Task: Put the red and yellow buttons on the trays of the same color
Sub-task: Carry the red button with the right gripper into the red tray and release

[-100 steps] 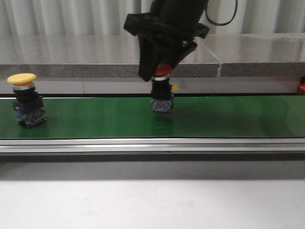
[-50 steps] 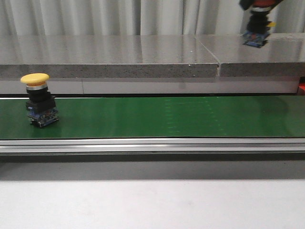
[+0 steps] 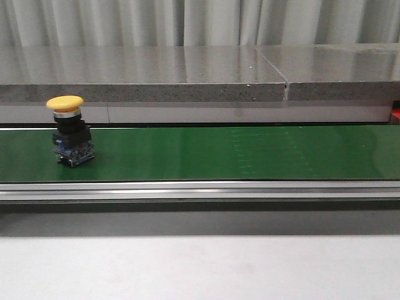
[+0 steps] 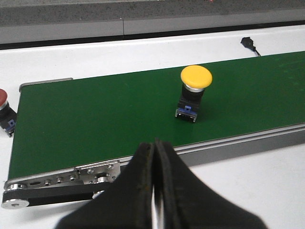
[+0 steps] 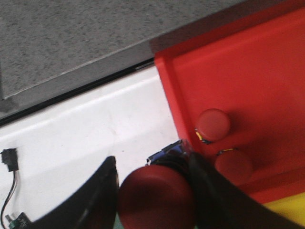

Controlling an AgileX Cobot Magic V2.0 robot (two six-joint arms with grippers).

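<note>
Green belt [image 3: 187, 153]: 1 yellow button [image 3: 70, 131], beyond our left gripper [image 4: 155, 157], pressed closed; right gripper [image 5: 152, 191] clamps 1 red button [image 5: 155, 200] beside red tray [image 5: 248, 76].

1. Front view: low, near table height, facing forward across the green conveyor belt [image 3: 200, 153] to a grey stone ledge [image 3: 144, 72]; moderate distance.
2. Left wrist view: raised, looking down across the belt [image 4: 119, 114] from just behind the left gripper [image 4: 155, 191]. Shares the belt and yellow button [image 4: 195, 88] [image 3: 67, 128] with the front view.
3. Right wrist view: close, looking steeply down past the right gripper [image 5: 152, 191] onto a red tray [image 5: 248, 76] and white tabletop [image 5: 86, 138]; no evident overlap with the other views.
</note>
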